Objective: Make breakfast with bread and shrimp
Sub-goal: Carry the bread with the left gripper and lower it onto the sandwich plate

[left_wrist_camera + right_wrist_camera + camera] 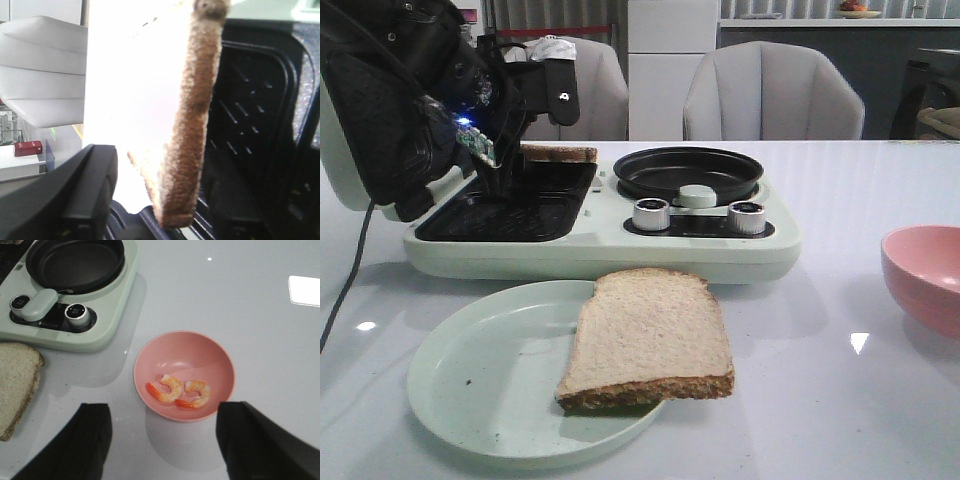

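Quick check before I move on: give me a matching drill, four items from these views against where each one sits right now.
Things:
1. shrimp
2. bread slice with its crust edge toward the front camera
3. bread slice in the left gripper
4. round black pan

Places:
A. partly on the pale green plate, overhanging its rim
B. in the pink bowl
C. held over the black grill tray
D. set into the right half of the breakfast maker

Pairs: 1-B, 2-A, 3-C, 4-D
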